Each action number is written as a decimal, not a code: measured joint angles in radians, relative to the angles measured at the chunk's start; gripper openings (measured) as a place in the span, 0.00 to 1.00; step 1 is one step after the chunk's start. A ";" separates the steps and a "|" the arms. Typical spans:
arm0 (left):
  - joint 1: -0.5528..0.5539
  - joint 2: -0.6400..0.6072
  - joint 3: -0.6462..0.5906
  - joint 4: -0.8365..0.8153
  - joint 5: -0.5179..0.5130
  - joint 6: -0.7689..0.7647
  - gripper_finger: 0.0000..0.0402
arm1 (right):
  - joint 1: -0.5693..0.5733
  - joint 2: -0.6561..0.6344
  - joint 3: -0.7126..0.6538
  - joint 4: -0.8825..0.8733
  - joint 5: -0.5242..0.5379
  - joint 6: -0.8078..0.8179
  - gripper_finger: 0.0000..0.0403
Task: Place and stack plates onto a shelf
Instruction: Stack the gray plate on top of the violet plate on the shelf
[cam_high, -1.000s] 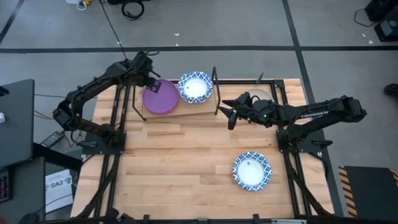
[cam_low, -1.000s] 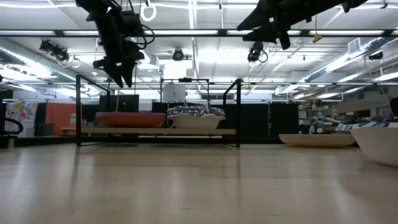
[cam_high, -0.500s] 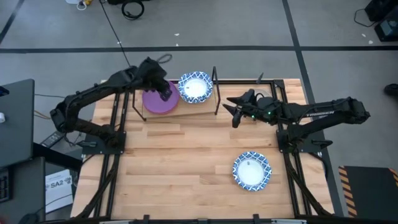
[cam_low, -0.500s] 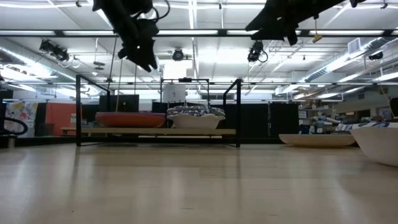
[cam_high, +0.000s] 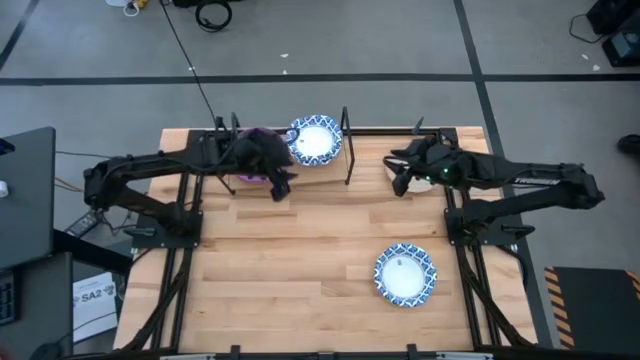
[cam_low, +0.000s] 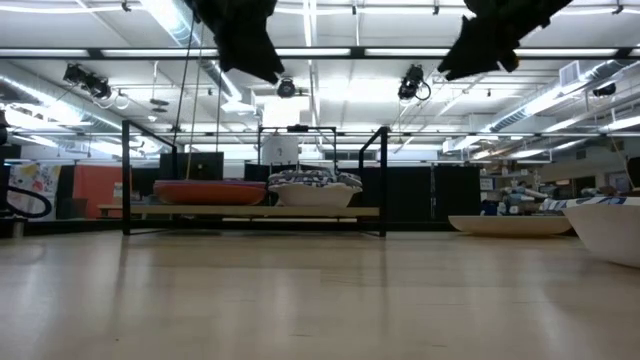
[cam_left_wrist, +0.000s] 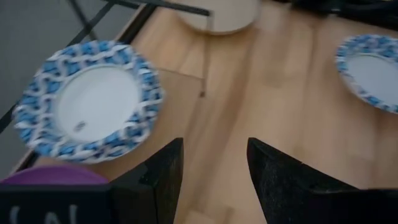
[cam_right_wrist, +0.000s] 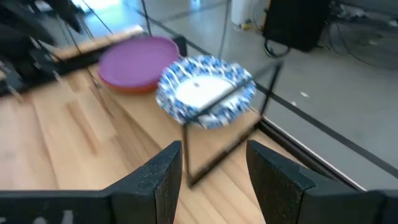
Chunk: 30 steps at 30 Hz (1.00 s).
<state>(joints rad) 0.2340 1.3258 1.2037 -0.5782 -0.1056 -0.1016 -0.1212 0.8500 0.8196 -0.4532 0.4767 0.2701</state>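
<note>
The shelf (cam_high: 345, 150) stands at the table's far side. On its board a purple plate (cam_right_wrist: 138, 59) lies on an orange one (cam_low: 205, 192), with a stack of blue-and-white plates (cam_high: 315, 140) beside it. Another blue-and-white plate (cam_high: 405, 275) lies on the table at the near right. A beige plate (cam_left_wrist: 217, 12) lies on the table right of the shelf. My left gripper (cam_high: 281, 187) hovers open just near of the purple plate. My right gripper (cam_high: 397, 175) hovers open right of the shelf, over the beige plate. Neither holds anything.
The shelf's black posts (cam_right_wrist: 185, 146) rise in front of my right gripper. Bare wooden tabletop (cam_high: 290, 270) spreads over the near and middle parts. The low view shows the beige plate (cam_low: 510, 225) and the blue-and-white plate (cam_low: 612, 228) at the right.
My left gripper has swung from above the purple plate's far left, across it, toward the table's near and right side, and has risen, staying open. My right gripper has drawn back from the shelf toward the table's right edge, also open. The plates have kept still.
</note>
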 joint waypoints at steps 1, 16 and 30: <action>-0.017 0.000 0.000 0.003 0.000 -0.006 0.45 | -0.006 -0.007 0.000 -0.027 0.000 0.002 0.46; -0.169 0.000 0.000 0.028 -0.001 -0.045 0.46 | -0.041 0.026 -0.013 -0.392 -0.007 0.078 0.46; -0.206 0.000 0.000 0.035 -0.001 -0.045 0.46 | -0.065 0.104 -0.166 -0.340 -0.028 0.157 0.46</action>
<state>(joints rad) 0.0284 1.3262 1.2037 -0.5428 -0.1070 -0.1471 -0.1857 0.9538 0.6534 -0.7933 0.4486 0.4271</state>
